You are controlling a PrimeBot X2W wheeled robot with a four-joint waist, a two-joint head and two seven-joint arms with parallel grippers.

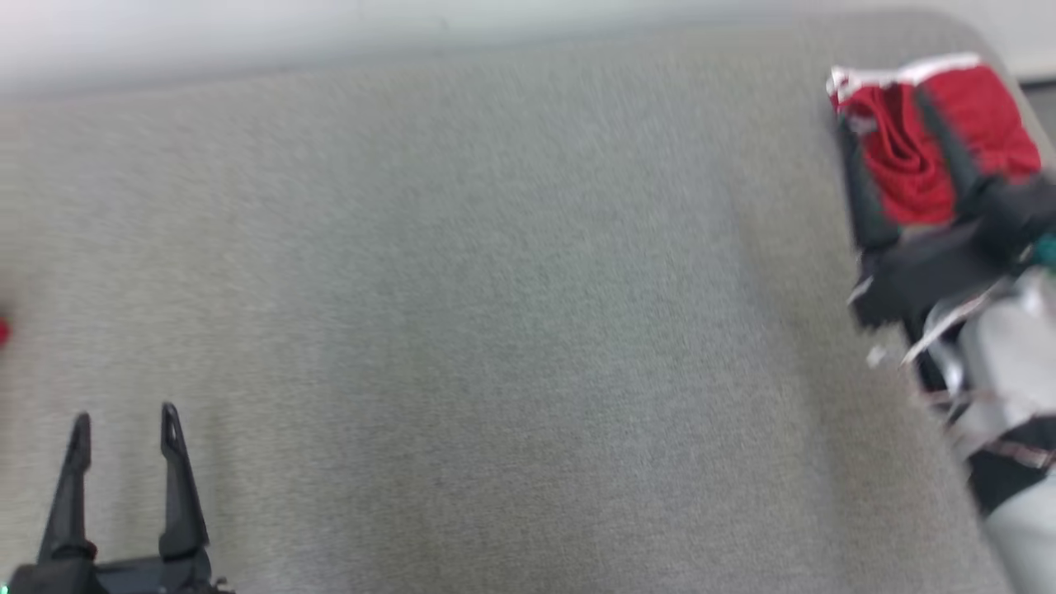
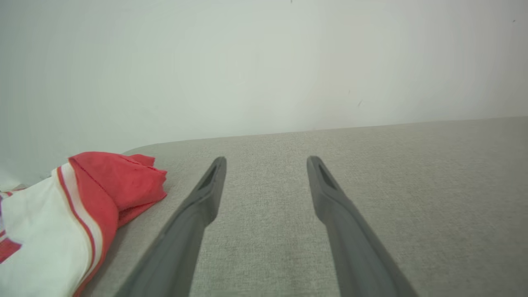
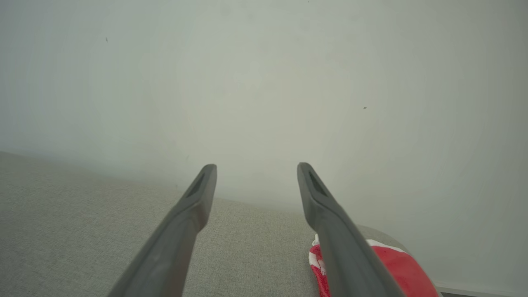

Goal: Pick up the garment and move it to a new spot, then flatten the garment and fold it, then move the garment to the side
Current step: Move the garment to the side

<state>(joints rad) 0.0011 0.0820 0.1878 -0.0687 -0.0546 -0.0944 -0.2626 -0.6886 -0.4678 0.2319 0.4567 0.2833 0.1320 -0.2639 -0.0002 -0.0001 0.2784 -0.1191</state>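
Note:
A folded red garment (image 1: 990,124) with a white band lies at the far right corner of the grey fabric surface (image 1: 511,313). My right gripper (image 1: 887,111) hovers over it, open, its dark fingers crossing the red cloth in the blurred head view. In the right wrist view the right gripper (image 3: 255,168) has nothing between its fingers, and the garment (image 3: 400,268) lies beneath and beside one finger. My left gripper (image 1: 124,417) stands open at the near left, empty, and in its own wrist view the left gripper (image 2: 267,161) points along bare grey fabric.
A second red and white cloth (image 2: 103,181) lies bunched at the surface's left end, a sliver of it (image 1: 2,330) at the head view's left edge. A pale wall (image 2: 264,62) runs behind the surface. The surface's rounded corner (image 1: 982,41) is just beyond the garment.

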